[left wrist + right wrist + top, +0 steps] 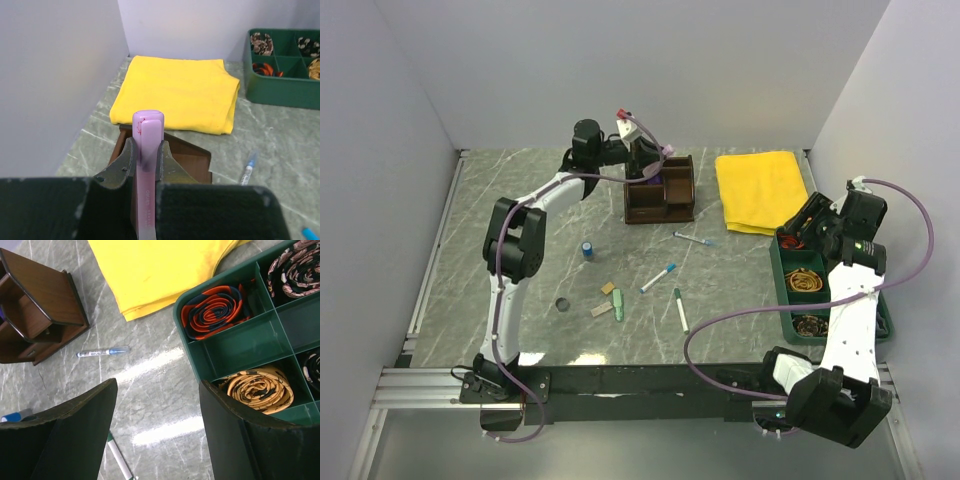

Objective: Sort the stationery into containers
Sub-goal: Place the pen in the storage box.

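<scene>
Left tool [147,159] clamps a purple marker [148,130] above the wooden organiser [192,157]. Right tool [157,435] gapes wide, holding nothing, beside the green tray [240,347].

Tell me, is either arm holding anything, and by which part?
The left fingers pinch a pink-purple marker along its barrel, one end poking past them. The right fingers are open, holding nothing.

Folded yellow cloth [758,190] lies flat at far right of grey-green marble table [500,170], close to back wall [620,60]. Aluminium rail [420,385] runs along near edge.
</scene>
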Robot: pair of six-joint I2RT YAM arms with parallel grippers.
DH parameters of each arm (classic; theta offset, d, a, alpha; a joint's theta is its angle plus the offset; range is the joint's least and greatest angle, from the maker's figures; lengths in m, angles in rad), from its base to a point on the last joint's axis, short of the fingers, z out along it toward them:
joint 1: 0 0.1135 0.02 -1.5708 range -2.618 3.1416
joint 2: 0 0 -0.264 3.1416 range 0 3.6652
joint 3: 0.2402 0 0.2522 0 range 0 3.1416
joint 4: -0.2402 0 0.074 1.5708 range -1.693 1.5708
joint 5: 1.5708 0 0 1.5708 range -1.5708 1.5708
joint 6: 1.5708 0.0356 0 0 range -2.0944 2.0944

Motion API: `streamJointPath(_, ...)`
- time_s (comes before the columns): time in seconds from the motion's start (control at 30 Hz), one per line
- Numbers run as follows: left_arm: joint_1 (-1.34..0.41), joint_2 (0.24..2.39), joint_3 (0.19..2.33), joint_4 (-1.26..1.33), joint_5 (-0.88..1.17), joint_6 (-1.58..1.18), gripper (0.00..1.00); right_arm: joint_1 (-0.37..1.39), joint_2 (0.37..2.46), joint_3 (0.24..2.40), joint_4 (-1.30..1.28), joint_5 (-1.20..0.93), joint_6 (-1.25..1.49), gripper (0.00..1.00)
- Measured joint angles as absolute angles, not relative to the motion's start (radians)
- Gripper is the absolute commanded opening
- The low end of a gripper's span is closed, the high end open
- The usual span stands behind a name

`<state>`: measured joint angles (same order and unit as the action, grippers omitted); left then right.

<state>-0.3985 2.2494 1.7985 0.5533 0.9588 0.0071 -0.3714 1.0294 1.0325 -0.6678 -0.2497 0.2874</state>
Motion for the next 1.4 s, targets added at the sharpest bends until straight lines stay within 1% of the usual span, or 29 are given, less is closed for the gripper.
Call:
streamJointPath(0.33, -0.381, 2.365, 1.868, 0.525, 1.016, 0.085, 0.01, -0.371, 1.058, 1.05, -0.668, -0.225, 0.261, 0.74)
streamJointPath(0.37, -0.38, 2.375, 1.875, 0.524, 1.02, 0.085, 0.02, -0.371, 1.066, 1.057, -0.668, -0.224, 0.258, 0.74)
streamJointPath(0.43, -0.378, 2.395, 1.884, 0.513, 1.024, 0.088, 0.11, -0.371, 1.08, 1.07, -0.667, -0.221, 0.252, 0.74)
streamJointPath(0.47, -0.377, 2.399, 1.884, 0.51, 1.026, 0.09, 0.21, -0.371, 1.085, 1.075, -0.667, -0.221, 0.251, 0.74)
streamJointPath(0.53, -0.374, 2.4, 1.884, 0.511, 1.026, 0.093, 0.28, -0.371, 1.092, 1.08, -0.665, -0.221, 0.245, 0.74)
streamJointPath(0.57, -0.374, 2.399, 1.883, 0.514, 1.023, 0.094, 0.35, -0.371, 1.093, 1.08, -0.665, -0.221, 0.245, 0.74)
streamJointPath(0.67, -0.374, 2.383, 1.841, 0.53, 1.004, 0.131, 0.44, -0.371, 1.095, 1.08, -0.665, -0.222, 0.245, 0.74)
streamJointPath(0.7, -0.374, 2.37, 1.811, 0.529, 0.997, 0.148, 0.45, -0.371, 1.095, 1.08, -0.665, -0.223, 0.245, 0.74)
streamJointPath(0.83, -0.374, 2.291, 1.693, 0.507, 0.962, 0.228, 0.49, -0.371, 1.095, 1.08, -0.665, -0.231, 0.245, 0.74)
streamJointPath(0.93, -0.374, 2.217, 1.647, 0.481, 0.941, 0.268, 0.56, -0.371, 1.095, 1.08, -0.664, -0.241, 0.247, 0.74)
streamJointPath(0.97, -0.374, 2.178, 1.625, 0.481, 0.927, 0.274, 0.59, -0.371, 1.095, 1.079, -0.662, -0.249, 0.25, 0.73)
streamJointPath(1.1, -0.383, 1.975, 1.499, 0.416, 0.883, 0.323, 0.64, -0.371, 1.09, 1.077, -0.654, -0.265, 0.257, 0.73)
streamJointPath(1.17, -0.407, 1.872, 1.451, 0.338, 0.844, 0.353, 0.71, -0.371, 1.081, 1.073, -0.654, -0.274, 0.257, 0.73)
streamJointPath(1.27, -0.491, 1.712, 1.365, 0.198, 0.765, 0.381, 0.69, -0.371, 1.054, 1.069, -0.658, -0.279, 0.257, 0.73)
streamJointPath(1.33, -0.554, 1.644, 1.314, 0.117, 0.725, 0.38, 0.68, -0.371, 1.031, 1.059, -0.656, -0.276, 0.256, 0.73)
streamJointPath(1.4, -0.632, 1.599, 1.265, 0.035, 0.673, 0.361, 0.65, -0.371, 1.002, 1.04, -0.66, -0.26, 0.253, 0.73)
